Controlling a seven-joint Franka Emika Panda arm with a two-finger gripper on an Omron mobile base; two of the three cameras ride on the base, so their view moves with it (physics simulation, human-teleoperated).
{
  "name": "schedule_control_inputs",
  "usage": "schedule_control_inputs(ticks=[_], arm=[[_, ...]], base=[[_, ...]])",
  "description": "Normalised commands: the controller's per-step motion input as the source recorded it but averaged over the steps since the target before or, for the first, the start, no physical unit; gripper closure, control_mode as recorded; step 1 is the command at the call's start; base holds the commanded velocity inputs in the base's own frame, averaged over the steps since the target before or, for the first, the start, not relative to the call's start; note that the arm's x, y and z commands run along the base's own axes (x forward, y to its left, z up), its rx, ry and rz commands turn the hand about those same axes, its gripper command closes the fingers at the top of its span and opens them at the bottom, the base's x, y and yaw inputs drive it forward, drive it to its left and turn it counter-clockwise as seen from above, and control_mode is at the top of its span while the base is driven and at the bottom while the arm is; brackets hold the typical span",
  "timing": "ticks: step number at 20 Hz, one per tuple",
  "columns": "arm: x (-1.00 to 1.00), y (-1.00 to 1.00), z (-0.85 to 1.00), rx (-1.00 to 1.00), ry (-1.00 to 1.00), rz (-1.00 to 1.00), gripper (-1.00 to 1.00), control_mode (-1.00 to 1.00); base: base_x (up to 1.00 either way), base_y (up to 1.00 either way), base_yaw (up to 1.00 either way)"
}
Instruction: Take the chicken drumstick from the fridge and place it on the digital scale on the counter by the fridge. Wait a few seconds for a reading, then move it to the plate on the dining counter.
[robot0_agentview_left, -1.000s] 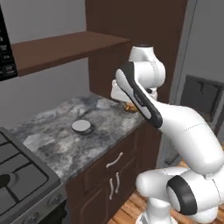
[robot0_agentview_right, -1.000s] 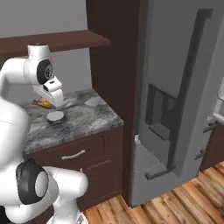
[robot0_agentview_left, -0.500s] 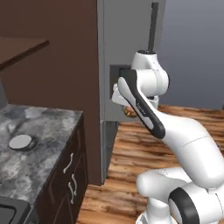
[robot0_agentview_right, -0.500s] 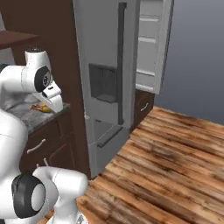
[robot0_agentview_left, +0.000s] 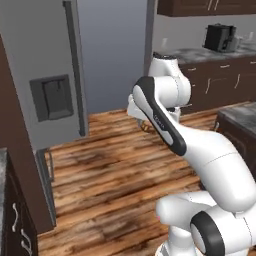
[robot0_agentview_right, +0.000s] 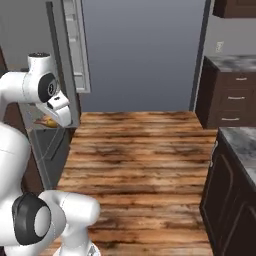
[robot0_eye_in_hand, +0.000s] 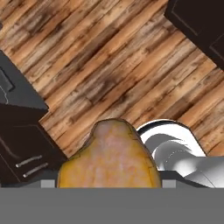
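Over wood floor (robot0_agentview_right: 145, 150), raised claw (robot0_agentview_right: 50, 121) grips chicken drumstick (robot0_eye_in_hand: 109, 162).

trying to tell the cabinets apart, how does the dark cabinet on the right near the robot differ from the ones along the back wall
The near cabinet has tall plain panel doors, and a silver handle shows at their far left edge; the back-wall cabinets have stacked drawers with silver bar handles. The near cabinet stands close beside the base, cut off by the picture's edge; the back-wall cabinets sit across the wooden floor, under a wall outlet. Both are dark brown with grey-marbled stone tops.
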Motion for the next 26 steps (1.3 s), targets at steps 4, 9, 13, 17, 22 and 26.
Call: schedule_control_inputs(ticks=[4, 9, 13, 17, 22, 26], arm=[[0.00, 0.00, 0.00, 0.00, 0.00, 0.00, 1.00, 1.00], [0.00, 0.00, 0.00, 0.00, 0.00, 0.00, 1.00, 1.00], [0.00, 0.00, 0.00, 0.00, 0.00, 0.00, 1.00, 1.00], [0.00, 0.00, 0.00, 0.00, 0.00, 0.00, 1.00, 1.00], [0.00, 0.00, 0.00, 0.00, 0.00, 0.00, 1.00, 1.00], [0.00, 0.00, 0.00, 0.00, 0.00, 0.00, 1.00, 1.00]], base=[[-0.37, 0.00, -0.88], [-0.25, 0.00, -0.89], [-0.15, -0.03, -0.89], [-0.01, 0.00, -0.90], [0.25, 0.14, -0.76], [0.64, 0.34, -0.53]])
